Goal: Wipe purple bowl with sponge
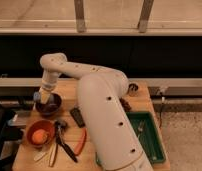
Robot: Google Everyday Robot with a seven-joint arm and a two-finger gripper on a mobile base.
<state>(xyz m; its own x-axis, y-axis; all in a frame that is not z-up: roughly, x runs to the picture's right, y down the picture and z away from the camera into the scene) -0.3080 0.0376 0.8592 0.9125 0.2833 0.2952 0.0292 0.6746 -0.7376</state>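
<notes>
The purple bowl [48, 106] sits at the left of the wooden table [101, 95]. My gripper [43, 96] reaches down from the white arm into the bowl's near-left part and holds a yellowish sponge [44, 94] against the inside of the bowl. The bowl's far rim is partly hidden by the gripper.
An orange bowl [39, 132] with an orange ball in it stands in front of the purple bowl. Utensils, a carrot-like orange piece [80, 142] and a dark block [76, 116] lie near it. A green tray [146, 136] is at the right, a small cup [132, 89] behind.
</notes>
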